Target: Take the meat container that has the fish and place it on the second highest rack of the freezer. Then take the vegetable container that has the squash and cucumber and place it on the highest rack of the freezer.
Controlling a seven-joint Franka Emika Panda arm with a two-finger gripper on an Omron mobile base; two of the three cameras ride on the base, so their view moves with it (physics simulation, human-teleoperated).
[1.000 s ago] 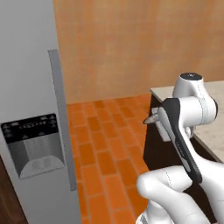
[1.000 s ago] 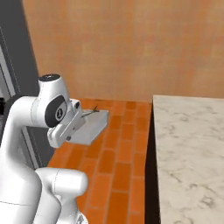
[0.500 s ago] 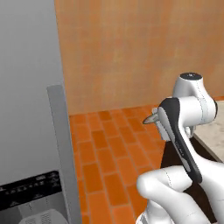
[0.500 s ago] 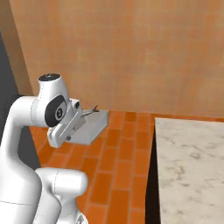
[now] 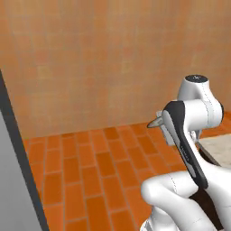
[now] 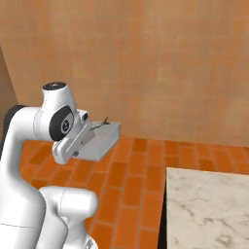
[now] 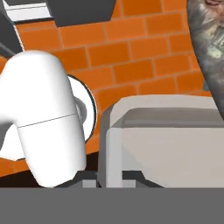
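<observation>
In the left base view the arm (image 5: 189, 122) is seen before a tan tiled wall (image 5: 103, 63) and orange brick floor (image 5: 90, 171); a dark strip of the freezer (image 5: 18, 153) runs down the left edge, and a pointed grey tip of the fish (image 5: 155, 122) juts out beside the wrist. The freezer's grey door with its panel, broad here a second ago, is now reduced to that strip — the whole background has shifted behind the arm, so the base was moved. In the right base view the grey tray (image 6: 102, 141) is held level at the hand, above the floor, with a marble counter (image 6: 209, 204) at lower right, well apart. In the hand view the tray wall (image 7: 166, 144) lies right at the gripper (image 7: 109, 181), which is clamped on it — the fish (image 7: 210, 48) rises at upper right.
</observation>
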